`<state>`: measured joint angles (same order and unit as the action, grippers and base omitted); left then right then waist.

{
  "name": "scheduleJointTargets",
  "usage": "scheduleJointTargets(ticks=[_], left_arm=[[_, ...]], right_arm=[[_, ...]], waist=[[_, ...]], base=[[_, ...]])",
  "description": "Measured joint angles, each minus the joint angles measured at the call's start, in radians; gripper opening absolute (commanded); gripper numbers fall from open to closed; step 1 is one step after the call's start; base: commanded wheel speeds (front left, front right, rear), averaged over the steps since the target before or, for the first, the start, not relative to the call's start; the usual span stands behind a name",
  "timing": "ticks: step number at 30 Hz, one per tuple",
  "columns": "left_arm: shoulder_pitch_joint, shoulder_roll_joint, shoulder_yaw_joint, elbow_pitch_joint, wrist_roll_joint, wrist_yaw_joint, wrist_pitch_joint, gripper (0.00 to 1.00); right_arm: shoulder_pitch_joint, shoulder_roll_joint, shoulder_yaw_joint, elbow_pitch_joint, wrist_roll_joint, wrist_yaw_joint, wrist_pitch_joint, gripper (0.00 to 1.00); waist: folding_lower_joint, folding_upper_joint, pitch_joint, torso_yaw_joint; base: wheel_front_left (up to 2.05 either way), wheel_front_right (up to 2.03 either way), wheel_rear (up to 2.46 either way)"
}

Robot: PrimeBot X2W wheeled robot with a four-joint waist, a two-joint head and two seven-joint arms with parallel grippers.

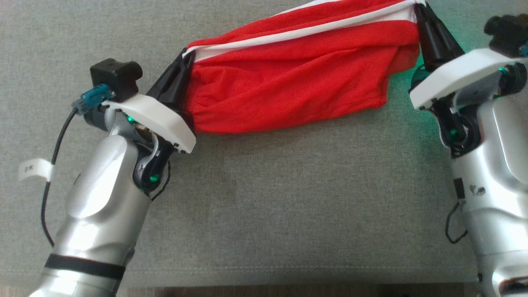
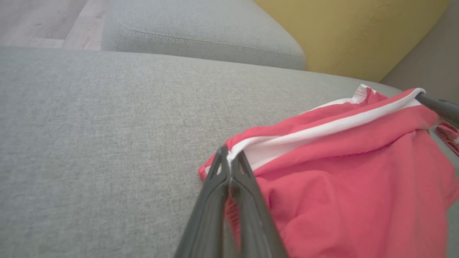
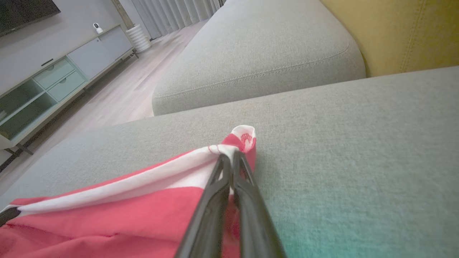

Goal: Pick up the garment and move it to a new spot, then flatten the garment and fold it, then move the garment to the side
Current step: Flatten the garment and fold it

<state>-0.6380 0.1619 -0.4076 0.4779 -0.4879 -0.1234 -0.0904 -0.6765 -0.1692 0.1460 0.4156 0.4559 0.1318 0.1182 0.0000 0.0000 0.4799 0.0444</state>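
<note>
The garment is red with a white stripe along its upper edge, and it hangs stretched between my two grippers above the grey sofa seat. My left gripper is shut on the garment's left end. My right gripper is shut on its right end, near the top edge of the head view. In the left wrist view the left gripper pinches the white-edged corner of the garment. In the right wrist view the right gripper pinches the other corner of the garment. The cloth sags in folds between them.
A second grey cushion lies beyond the seat, with a yellow backrest beside it. A low cabinet stands across the wooden floor. The seat's front edge runs along the bottom of the head view.
</note>
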Motion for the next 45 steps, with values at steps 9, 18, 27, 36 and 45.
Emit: scheduleJointTargets(ticks=[9, 18, 27, 36, 45], left_arm=[[-0.028, -0.033, -0.006, 0.098, -0.032, 0.000, -0.091, 1.00], [0.054, -0.040, 0.084, -0.058, 0.044, 0.105, -0.159, 1.00], [0.279, -0.042, 0.220, -0.319, 0.169, 0.160, -0.166, 1.00], [0.458, -0.045, 0.256, -0.412, 0.235, 0.166, -0.166, 1.00], [0.517, -0.060, 0.258, -0.416, 0.258, 0.157, -0.166, 1.00]], right_arm=[[-0.053, -0.016, 0.048, 0.060, 0.021, 0.000, -0.147, 1.00], [0.036, -0.066, 0.072, -0.032, -0.123, 0.000, -0.328, 1.00], [0.287, -0.045, -0.022, -0.204, -0.198, 0.000, -0.344, 1.00], [0.507, 0.009, -0.081, -0.361, -0.230, 0.000, -0.272, 1.00], [0.577, 0.034, -0.105, -0.432, -0.230, 0.000, -0.223, 1.00]], waist=[[0.0000, 0.0000, -0.003, 0.008], [0.0000, 0.0000, -0.027, 0.002], [0.0000, 0.0000, -0.076, -0.019], [0.0000, 0.0000, -0.149, -0.047], [0.0000, 0.0000, -0.193, -0.053]], base=[[0.00, 0.00, 0.00], [0.00, 0.00, 0.00], [0.00, 0.00, 0.00], [0.00, 0.00, 0.00], [0.00, 0.00, 0.00]])
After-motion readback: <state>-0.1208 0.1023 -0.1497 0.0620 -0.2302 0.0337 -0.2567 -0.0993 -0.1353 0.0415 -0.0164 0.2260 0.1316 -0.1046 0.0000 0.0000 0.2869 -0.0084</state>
